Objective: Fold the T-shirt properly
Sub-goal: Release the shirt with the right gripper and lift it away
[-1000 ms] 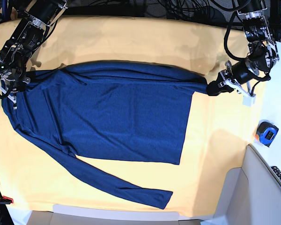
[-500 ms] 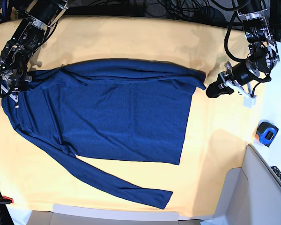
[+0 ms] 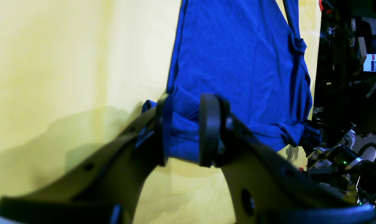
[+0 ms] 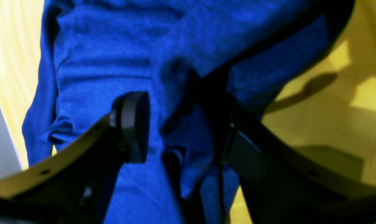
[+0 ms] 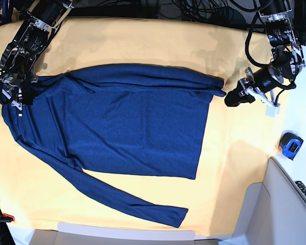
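Observation:
The T-shirt (image 5: pixel 122 127) lies flat on the yellow table cloth (image 5: pixel 143 46), its far long edge folded over and one sleeve (image 5: pixel 127 201) trailing toward the front. My left gripper (image 5: pixel 230 98) hovers just off the shirt's right-hand corner. In the left wrist view this gripper (image 3: pixel 183 130) is open, with the blue fabric (image 3: pixel 237 62) showing through the gap. My right gripper (image 5: pixel 11 97) is over the shirt's left end. Its fingers (image 4: pixel 135 124) stand wide open in the right wrist view, and a loose fold of fabric (image 4: pixel 188 93) drapes by the far finger.
A blue and black tape measure (image 5: pixel 290 144) lies on the cloth at the right. A white bin (image 5: pixel 280 204) fills the front right corner. A red clamp (image 5: pixel 4 217) sits at the front left edge. Cables run along the back.
Both grippers went from shut on the shirt's folded edge to open and let it go. The right-hand corner dropped flat, and the left gripper drew slightly away from it.

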`<state>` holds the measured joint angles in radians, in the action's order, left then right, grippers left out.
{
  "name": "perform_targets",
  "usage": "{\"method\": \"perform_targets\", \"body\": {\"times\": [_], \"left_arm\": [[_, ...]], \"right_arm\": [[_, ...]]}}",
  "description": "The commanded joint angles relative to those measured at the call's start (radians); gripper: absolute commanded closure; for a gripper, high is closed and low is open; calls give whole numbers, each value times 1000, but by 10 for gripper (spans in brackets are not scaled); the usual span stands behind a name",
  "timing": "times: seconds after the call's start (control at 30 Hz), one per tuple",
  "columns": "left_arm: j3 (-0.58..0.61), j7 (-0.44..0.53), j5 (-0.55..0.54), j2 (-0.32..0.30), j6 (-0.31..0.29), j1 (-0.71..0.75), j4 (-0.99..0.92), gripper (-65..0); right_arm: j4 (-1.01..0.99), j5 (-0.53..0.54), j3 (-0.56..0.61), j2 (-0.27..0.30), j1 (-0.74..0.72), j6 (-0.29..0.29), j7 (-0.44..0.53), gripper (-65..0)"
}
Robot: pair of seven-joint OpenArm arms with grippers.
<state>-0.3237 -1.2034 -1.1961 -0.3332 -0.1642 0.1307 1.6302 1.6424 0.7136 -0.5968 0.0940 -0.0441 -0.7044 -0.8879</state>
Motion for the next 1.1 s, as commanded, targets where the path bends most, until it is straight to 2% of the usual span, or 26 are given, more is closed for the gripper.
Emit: {"method": "perform_targets", "body": {"times": [0.0, 0.33, 0.7, 1.0, 1.07], "left_arm": [[-9, 3, -20, -17, -2, -7, 15, -153], [-1, 3, -20, -17, -2, -3, 15, -153], [-1, 3, -20, -17, -2, 14, 15, -153], [-1, 3, -20, -11, -2, 14, 15, -153], [-1, 3, -20, -11, -2, 14, 15, -152]], "right_arm": [[18, 2, -4, 29, -13, 6, 8, -307], [20, 1, -4, 72, -33, 6, 8, -308], [-49, -38, 4, 224, -67, 6, 6, -308], [-215, -41, 4, 356, -213, 6, 6, -308], [-209, -36, 4, 370, -216, 6, 6, -308]]}}
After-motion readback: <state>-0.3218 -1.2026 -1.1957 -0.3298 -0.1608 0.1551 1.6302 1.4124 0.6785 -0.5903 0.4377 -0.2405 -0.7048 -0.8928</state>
